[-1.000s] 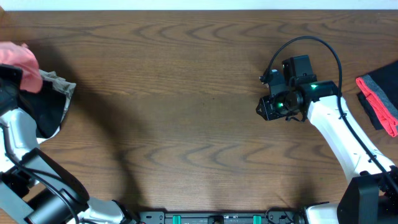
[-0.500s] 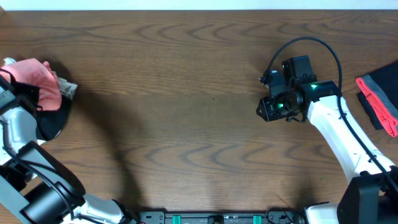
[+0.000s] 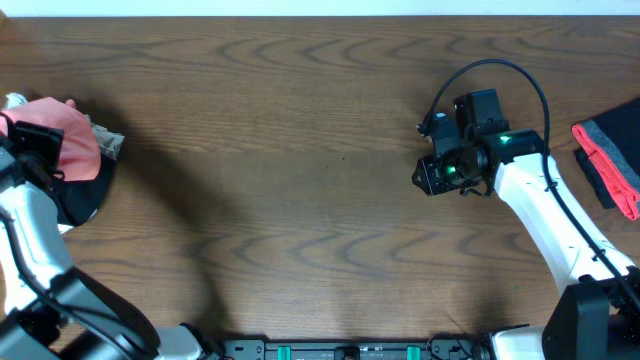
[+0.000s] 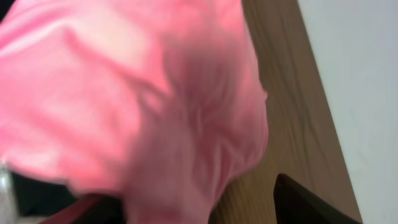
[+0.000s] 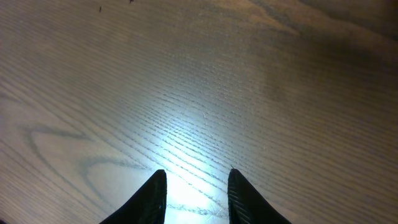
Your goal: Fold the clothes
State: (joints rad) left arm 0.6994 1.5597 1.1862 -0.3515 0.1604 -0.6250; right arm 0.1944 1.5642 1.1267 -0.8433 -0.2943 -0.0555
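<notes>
On the overhead feed I see the wooden table (image 3: 300,150) with the pink T-shirt (image 3: 75,140) bunched at nine o'clock, right at the edge, over dark cloth (image 3: 85,195). My left gripper (image 3: 38,152) sits against that heap; pink fabric floods its camera, but its jaws are open, not gripping. My right gripper (image 5: 196,196), at three o'clock, hovers over bare wood, jaws slightly parted, empty.
</notes>
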